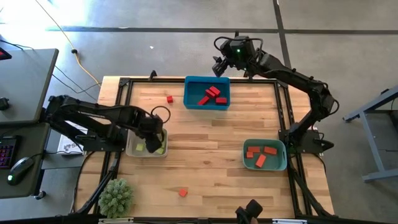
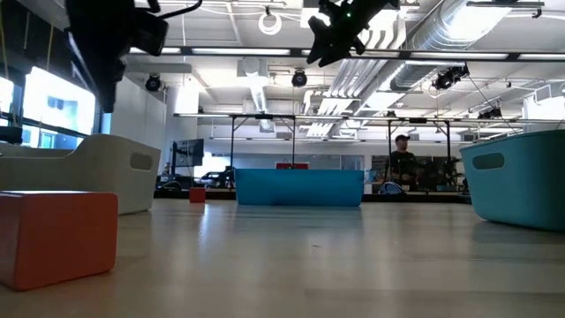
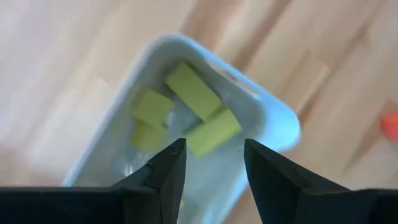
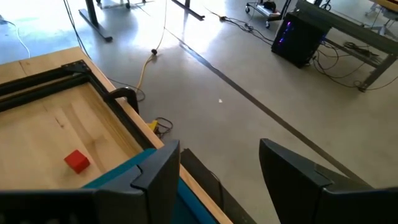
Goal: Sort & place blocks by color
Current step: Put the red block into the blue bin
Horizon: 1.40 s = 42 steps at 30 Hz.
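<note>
Four yellow-green blocks (image 3: 202,112) just beyond open left jaws.

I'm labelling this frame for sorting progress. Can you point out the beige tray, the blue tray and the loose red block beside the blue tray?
beige tray (image 3: 273,112): left wrist view, on its pale rim.
blue tray (image 1: 207,106): high view, on its near wall.
loose red block (image 1: 169,99): high view, on its top face.

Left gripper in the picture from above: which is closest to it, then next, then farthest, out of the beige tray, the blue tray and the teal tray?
1. Beige tray: right under the left gripper, at the table's left side.
2. Blue tray: at the far edge, middle of the table.
3. Teal tray: across the table on the right side.
</note>
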### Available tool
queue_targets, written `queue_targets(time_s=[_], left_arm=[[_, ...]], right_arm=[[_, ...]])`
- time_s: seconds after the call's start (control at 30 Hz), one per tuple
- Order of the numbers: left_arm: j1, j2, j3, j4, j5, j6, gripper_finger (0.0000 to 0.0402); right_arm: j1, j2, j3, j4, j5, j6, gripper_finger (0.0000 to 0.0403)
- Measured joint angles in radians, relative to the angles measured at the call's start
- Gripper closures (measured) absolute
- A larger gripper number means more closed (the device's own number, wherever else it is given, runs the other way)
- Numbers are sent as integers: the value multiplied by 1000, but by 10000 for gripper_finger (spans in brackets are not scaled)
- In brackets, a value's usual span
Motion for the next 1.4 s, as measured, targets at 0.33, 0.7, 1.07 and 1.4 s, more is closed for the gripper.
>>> queue_targets(time_s=[0.33, 0.7, 1.07, 1.4], left_arm=[[218, 0, 18, 30, -141, 161, 250], [517, 0, 18, 323, -157, 529, 250], [712, 0, 18, 538, -51, 854, 235], [789, 15, 19, 621, -51, 974, 216]], right_arm=[[0, 0, 0, 0, 0, -3, 196], [1, 0, 0, -6, 0, 63, 196], [0, 0, 0, -6, 0, 240, 196], [1, 0, 0, -7, 0, 358, 196]])
